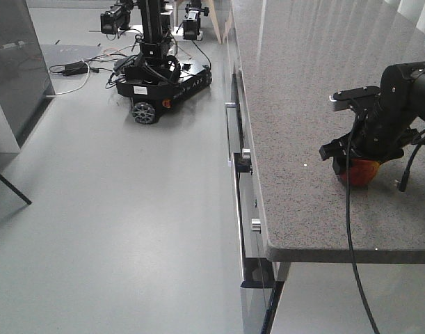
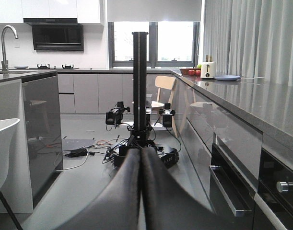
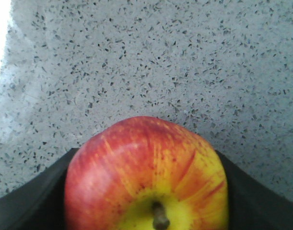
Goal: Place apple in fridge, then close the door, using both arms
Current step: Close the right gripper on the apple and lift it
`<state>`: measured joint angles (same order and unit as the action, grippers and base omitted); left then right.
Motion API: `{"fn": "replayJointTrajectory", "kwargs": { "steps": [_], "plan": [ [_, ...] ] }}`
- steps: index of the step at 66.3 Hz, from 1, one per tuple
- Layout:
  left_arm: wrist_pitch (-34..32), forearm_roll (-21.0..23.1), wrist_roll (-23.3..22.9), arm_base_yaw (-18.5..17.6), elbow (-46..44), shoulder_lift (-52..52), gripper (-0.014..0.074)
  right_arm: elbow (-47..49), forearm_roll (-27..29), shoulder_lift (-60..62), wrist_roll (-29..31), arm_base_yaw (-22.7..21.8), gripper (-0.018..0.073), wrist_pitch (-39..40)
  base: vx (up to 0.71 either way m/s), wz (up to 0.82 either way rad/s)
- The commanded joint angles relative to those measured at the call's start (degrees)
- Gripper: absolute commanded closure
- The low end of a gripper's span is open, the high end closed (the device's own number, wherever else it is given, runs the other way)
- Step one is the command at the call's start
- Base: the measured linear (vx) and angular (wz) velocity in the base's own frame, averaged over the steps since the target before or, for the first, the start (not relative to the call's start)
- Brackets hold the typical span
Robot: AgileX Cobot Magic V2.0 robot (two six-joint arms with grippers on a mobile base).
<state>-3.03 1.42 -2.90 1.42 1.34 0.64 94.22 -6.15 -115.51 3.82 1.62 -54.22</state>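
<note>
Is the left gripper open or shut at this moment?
Shut. In the left wrist view, the left gripper has its two black fingers pressed together, with nothing between them.

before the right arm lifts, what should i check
1. Apple between the right gripper fingers: ok.
2. Grip tight on the apple: cannot tell.
3. Apple off the countertop: not ok, it sits on it.
4. Left gripper free to help: ok, shut and empty.
5. Cable hanging off the right arm free of snags: cannot tell.
</note>
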Motion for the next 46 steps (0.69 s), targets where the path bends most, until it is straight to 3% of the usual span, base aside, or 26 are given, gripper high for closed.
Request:
{"fn": "replayJointTrajectory", "kwargs": {
  "steps": [1, 16, 23, 37, 46],
  "plan": [
    [-4.2, 0.3, -0.6, -0.4, 1.7, 0.8, 0.0602, 1.9, -0.6, 3.4, 0.0, -0.4, 0.0209, 1.1, 0.00, 0.00],
    [-4.2, 0.3, -0.6, -0.4, 1.7, 0.8, 0.0602, 1.9, 2.1, 6.5, -0.1, -0.4, 0.0330, -0.1, 0.00, 0.00],
    [-4.2, 0.3, -0.6, -0.4, 1.7, 0.8, 0.0602, 1.9, 6.2, 9.0, 0.8, -0.3, 0.0363, -2.5, 0.00, 0.00],
    [-4.2, 0.3, -0.6, -0.4, 1.7, 0.8, 0.0602, -1.8, 19.6, 17.4, 7.1, -0.3, 0.0374, -3.1, 0.00, 0.00],
    [-4.2, 0.3, -0.6, -0.4, 1.7, 0.8, 0.0602, -9.3, 22.9, 25.8, 9.8, -0.3, 0.0373, 0.0, 0.00, 0.00]
  ]
}}
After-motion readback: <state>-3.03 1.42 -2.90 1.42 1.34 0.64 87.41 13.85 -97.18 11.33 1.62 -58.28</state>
